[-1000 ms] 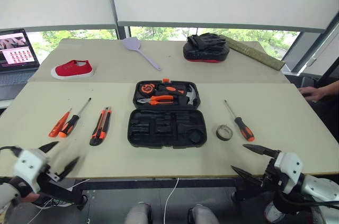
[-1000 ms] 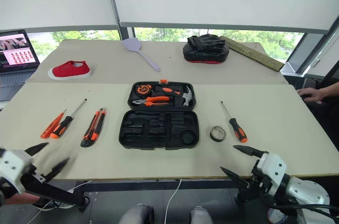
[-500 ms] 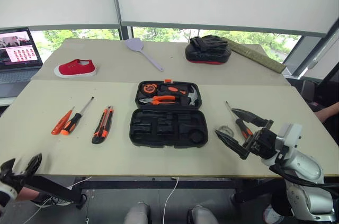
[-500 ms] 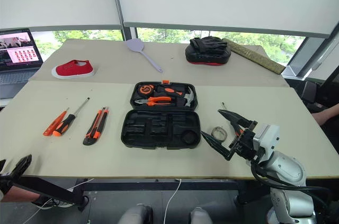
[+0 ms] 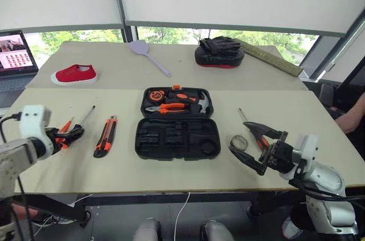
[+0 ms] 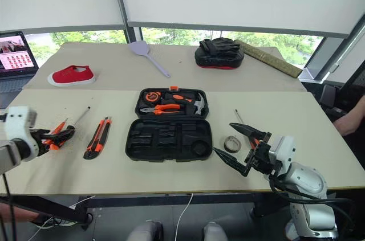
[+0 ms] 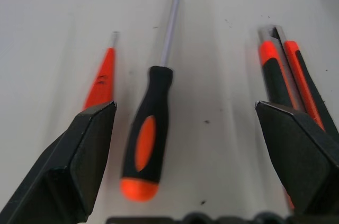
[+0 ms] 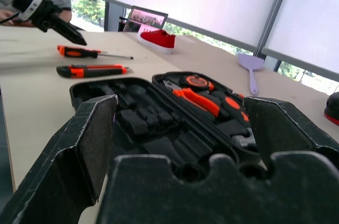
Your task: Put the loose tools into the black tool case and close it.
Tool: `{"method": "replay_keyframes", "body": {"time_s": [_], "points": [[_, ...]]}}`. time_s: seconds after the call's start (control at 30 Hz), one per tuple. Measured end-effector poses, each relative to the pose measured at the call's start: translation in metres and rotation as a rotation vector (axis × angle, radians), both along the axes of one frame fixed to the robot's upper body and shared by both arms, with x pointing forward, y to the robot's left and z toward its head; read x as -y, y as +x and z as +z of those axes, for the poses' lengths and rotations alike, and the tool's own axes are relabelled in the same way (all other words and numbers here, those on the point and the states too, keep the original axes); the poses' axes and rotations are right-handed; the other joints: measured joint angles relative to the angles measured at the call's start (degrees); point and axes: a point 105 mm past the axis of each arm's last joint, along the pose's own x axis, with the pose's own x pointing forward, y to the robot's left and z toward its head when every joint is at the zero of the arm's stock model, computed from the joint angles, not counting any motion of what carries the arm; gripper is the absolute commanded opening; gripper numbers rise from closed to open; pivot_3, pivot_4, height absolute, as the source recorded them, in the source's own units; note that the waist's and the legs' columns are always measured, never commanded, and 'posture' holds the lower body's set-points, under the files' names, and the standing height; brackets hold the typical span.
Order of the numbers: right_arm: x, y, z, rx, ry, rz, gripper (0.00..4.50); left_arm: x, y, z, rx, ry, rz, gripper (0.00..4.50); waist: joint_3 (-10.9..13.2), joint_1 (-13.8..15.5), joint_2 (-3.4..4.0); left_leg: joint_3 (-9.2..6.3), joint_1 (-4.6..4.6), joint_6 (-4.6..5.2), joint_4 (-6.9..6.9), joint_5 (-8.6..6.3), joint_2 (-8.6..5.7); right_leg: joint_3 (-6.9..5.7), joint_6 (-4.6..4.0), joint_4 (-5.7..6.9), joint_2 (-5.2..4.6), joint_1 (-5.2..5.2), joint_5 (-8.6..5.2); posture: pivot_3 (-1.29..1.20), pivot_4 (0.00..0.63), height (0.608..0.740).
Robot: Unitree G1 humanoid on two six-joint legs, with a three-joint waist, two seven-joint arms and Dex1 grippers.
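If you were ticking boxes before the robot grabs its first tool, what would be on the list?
1. Black tool case lid open, slots facing up: ok.
2. Left end effector open wide: ok.
3. Long screwdriver lying between its fingers: ok.
4. Small orange screwdriver clear of the grasp: cannot tell, it sits close to one finger.
5. Right end effector open, holding nothing: ok.
6. Tape roll reachable beside it: ok.
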Motion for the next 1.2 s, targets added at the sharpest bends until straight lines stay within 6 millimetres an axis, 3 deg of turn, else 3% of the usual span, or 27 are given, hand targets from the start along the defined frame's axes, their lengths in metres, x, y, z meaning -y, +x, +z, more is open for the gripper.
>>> {"method": "replay_keyframes", "body": {"time_s": [0.2,0.4,0.5,0.73,0.93,1.0,1.07,1.2], "points": [[0.005,-0.002,-0.003,-0.004,-0.007,-0.025,4.41,-0.002,0.013,-0.022,-0.078,0.007,0.061,4.50,0.00,-0.13,-0.01,0.00,0.00,0.00,0.01,0.00,0.05,0.03,-0.04,0.01,0.07,-0.01,0.00,0.00,0.150,0.740],[0.009,-0.003,-0.003,0.001,-0.014,-0.056,4.41,-0.005,0.017,-0.028,-0.106,0.013,0.076,4.50,0.00,0.20,0.00,0.00,0.01,-0.07,0.01,-0.03,0.04,0.03,-0.11,0.02,0.04,-0.01,0.04,0.00,0.150,0.740],[0.008,-0.003,-0.001,0.010,-0.014,-0.057,4.50,-0.005,0.018,-0.029,-0.109,0.011,0.073,3.72,0.00,0.26,0.00,0.00,0.01,-0.07,0.02,-0.03,0.04,0.03,-0.12,0.03,0.04,-0.01,0.05,0.00,0.150,0.740],[0.008,-0.003,0.000,0.011,-0.010,-0.069,4.50,-0.006,0.019,-0.029,-0.112,0.014,0.063,1.08,0.00,0.42,0.00,0.00,0.01,-0.07,0.03,-0.02,0.00,0.03,-0.11,0.02,-0.01,0.02,0.06,0.00,0.150,0.740],[0.010,-0.003,0.001,0.012,-0.026,-0.069,4.50,-0.006,0.018,-0.027,-0.098,-0.012,0.042,0.93,0.00,0.36,-0.01,0.00,0.00,-0.06,0.03,-0.02,0.01,0.03,-0.11,0.02,-0.01,0.00,0.06,0.00,0.150,0.740],[0.009,-0.005,0.004,0.025,-0.026,-0.064,4.50,-0.001,0.021,-0.016,-0.008,-0.047,-0.029,0.93,0.01,0.34,-0.02,0.00,-0.02,-0.06,0.03,-0.01,0.03,0.02,-0.13,0.03,0.01,-0.03,0.06,0.00,0.150,0.740],[0.008,-0.005,0.013,0.049,-0.020,-0.049,4.50,0.009,0.027,0.007,0.139,-0.046,-0.173,0.93,0.02,0.36,-0.03,0.00,-0.03,-0.08,0.04,-0.02,0.02,0.01,-0.17,0.01,-0.02,-0.03,0.08,0.00,0.150,0.740],[0.002,-0.007,0.032,0.094,-0.068,0.040,4.50,0.059,0.025,0.042,0.281,0.088,-0.631,0.93,0.01,0.61,-0.02,0.03,-0.04,-0.18,0.05,-0.07,-0.03,-0.02,-0.51,-0.07,-0.11,0.02,-0.08,0.00,0.150,0.740]]}}
